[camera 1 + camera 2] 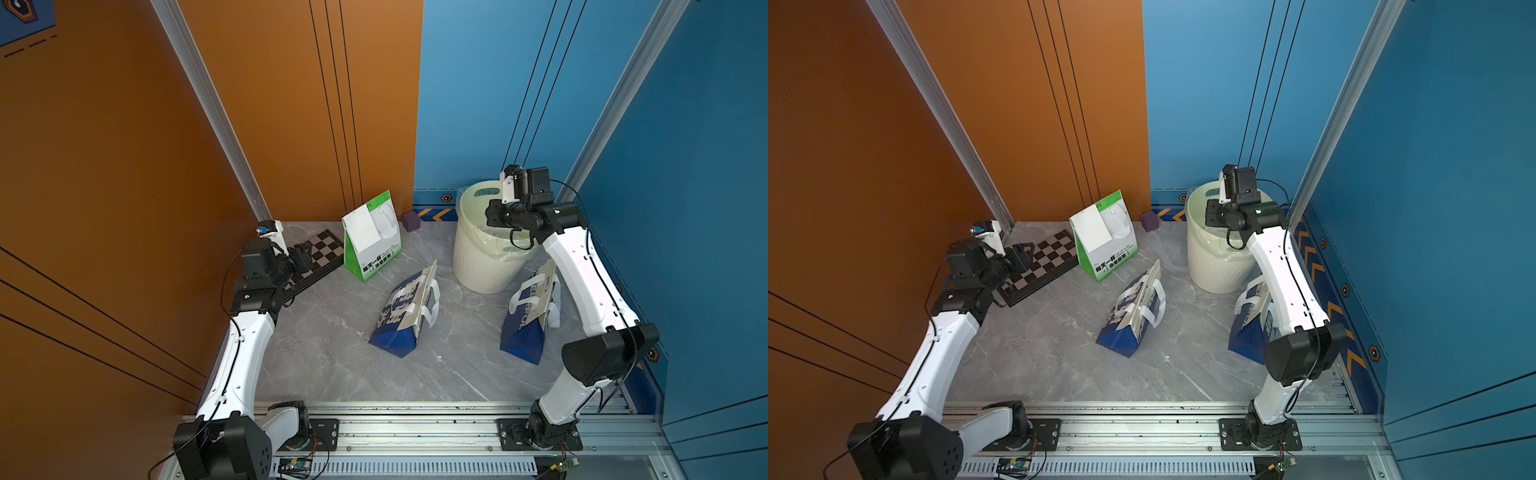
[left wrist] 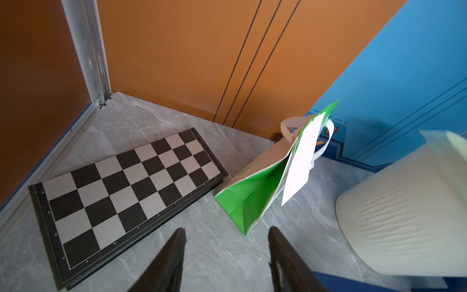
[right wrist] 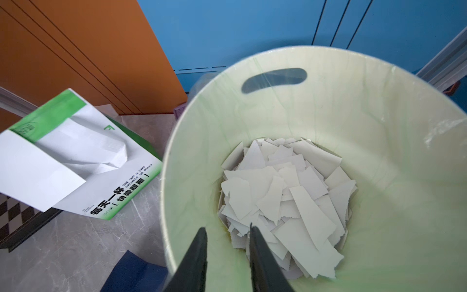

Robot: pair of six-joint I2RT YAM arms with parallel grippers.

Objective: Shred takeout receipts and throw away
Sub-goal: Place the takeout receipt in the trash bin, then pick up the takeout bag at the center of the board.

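A plain white receipt [image 1: 360, 227] [image 1: 1091, 227] hangs on the face of the upright green-and-white bag [image 1: 376, 257] at the back; it also shows in the wrist views [image 2: 302, 156] [image 3: 32, 169]. Torn white receipt pieces [image 3: 285, 197] lie piled in the bottom of the lined cream bin [image 1: 478, 262] [image 3: 379, 126]. My right gripper [image 3: 227, 228] [image 1: 494, 216] hovers over the bin's mouth, open, with nothing between its fingers. My left gripper [image 2: 226, 229] [image 1: 305, 253] is open and empty, high over the floor near the chessboard.
A folded chessboard [image 1: 318, 257] [image 2: 131, 187] lies at the back left. Two blue-and-white bags [image 1: 405, 316] [image 1: 528, 320] lie on the grey marble floor, one in the middle, one beside the bin under my right arm. A purple cube [image 1: 411, 220] sits against the back wall.
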